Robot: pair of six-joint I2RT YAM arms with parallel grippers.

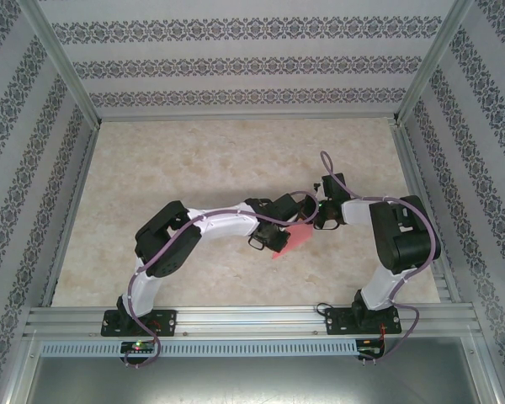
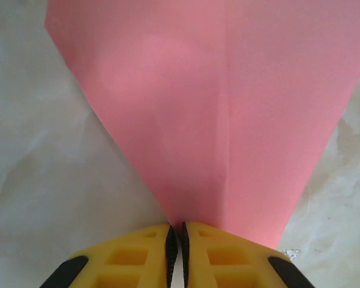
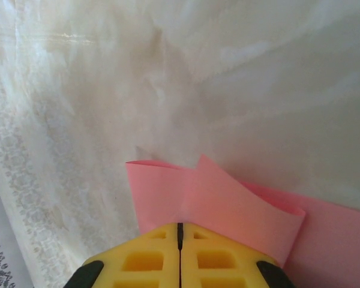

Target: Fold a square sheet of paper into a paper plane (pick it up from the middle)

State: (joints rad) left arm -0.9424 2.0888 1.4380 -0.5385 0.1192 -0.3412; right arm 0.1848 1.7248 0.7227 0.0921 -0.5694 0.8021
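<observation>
The square sheet of paper (image 1: 291,240) is pink-red and lies partly folded on the table between my two grippers. In the left wrist view the paper (image 2: 222,108) narrows towards the gripper with a lengthwise crease. Its left edge runs into the thin gap of my left gripper (image 2: 179,227), which is shut on it. My left gripper (image 1: 268,236) is at the sheet's left end. In the right wrist view a curled, doubled-over flap of the paper (image 3: 228,201) rises just ahead of my right gripper (image 3: 180,225), which is shut on its near edge. My right gripper (image 1: 318,220) is at the sheet's right end. There is no finished paper plane yet.
The beige marbled tabletop (image 1: 219,160) stretches behind and to both sides of the arms. Patterned walls (image 1: 236,63) with aluminium posts close it in at the back and sides. An aluminium rail (image 1: 252,320) holding both arm bases runs along the near edge.
</observation>
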